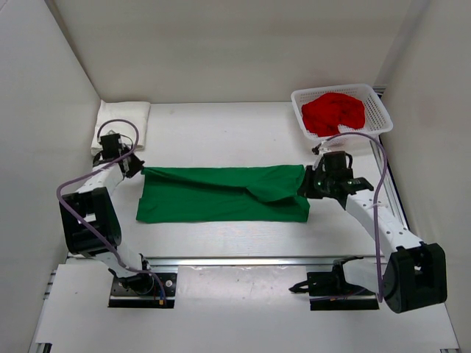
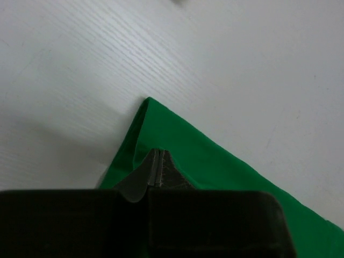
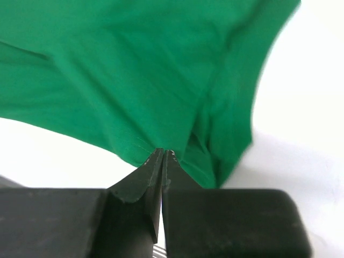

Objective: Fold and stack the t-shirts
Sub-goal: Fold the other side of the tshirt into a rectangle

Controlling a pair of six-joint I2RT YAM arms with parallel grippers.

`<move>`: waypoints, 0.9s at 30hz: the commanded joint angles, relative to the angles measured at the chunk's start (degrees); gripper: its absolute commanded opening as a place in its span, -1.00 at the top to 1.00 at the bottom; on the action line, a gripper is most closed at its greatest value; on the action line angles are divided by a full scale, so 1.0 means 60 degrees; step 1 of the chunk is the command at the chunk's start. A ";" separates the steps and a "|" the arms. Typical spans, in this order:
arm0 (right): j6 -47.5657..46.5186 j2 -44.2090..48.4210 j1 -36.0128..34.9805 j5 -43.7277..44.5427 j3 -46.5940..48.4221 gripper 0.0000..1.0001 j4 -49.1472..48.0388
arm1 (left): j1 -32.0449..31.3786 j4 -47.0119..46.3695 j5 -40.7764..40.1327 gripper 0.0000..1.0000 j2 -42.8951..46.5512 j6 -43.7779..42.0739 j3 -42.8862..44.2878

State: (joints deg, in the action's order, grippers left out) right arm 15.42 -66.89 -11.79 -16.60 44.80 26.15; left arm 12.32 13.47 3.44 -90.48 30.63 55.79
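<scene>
- From the camera overhead, the table (image 1: 221, 136) was a plain white top, boxed in by bare white walls (image 1: 221, 44) at the back and on both sides
- A metal rail (image 1: 243, 260) ran along the near edge of the table, with a white board (image 1: 243, 309) in front of it, where the two arm bases sat
- The green shirt (image 1: 221, 195) lay across the middle of the table as a long folded band, flat on the left and bunched up near its right end
- The left gripper (image 1: 138, 168) was at the band's far-left corner and the right gripper (image 1: 305, 182) at its far-right end, each pinched on the cloth
- The cream shirt (image 1: 121, 121) lay folded in the far-left corner of the table, well apart from the green one
- The red shirt (image 1: 333, 112) sat crumpled in the white mesh basket (image 1: 379, 118) at the far-right corner
- From the left wrist, the left gripper (image 2: 159, 156) had its fingers pressed together, and the green shirt (image 2: 215, 161) lay right under their tips, close to the cloth's pointed corner
- The table (image 2: 80, 70) around that corner showed a faint wood grain under the white, with a soft shadow along the cloth edge
- From the right wrist, the right gripper (image 3: 163, 155) was squeezed closed on the lower edge of the green shirt (image 3: 134, 80), which filled the upper part of the view in loose folds
- Bare white table (image 3: 301, 107) showed to the right of the cloth and below it
</scene>
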 commanded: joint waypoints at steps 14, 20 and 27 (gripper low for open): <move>-0.0388 0.0790 -0.2191 0.4462 -0.0319 0.44 0.1004 | 0.0176 -0.0148 -0.0440 0.07 0.1409 0.0490 -0.0640; -0.0081 0.0633 -0.4053 0.2362 -0.0127 1.00 -0.0197 | -0.2356 -0.0868 -0.0559 0.18 0.3257 0.0724 -0.1621; 0.0140 -0.1242 -0.5182 0.1976 -0.0376 0.65 -0.2246 | -0.5609 -0.2404 -0.0196 0.25 0.4137 0.1440 -0.4023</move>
State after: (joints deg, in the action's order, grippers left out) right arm 15.57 -72.25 -42.39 -2.72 43.09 20.58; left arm -18.33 2.44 1.06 -66.46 36.38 35.46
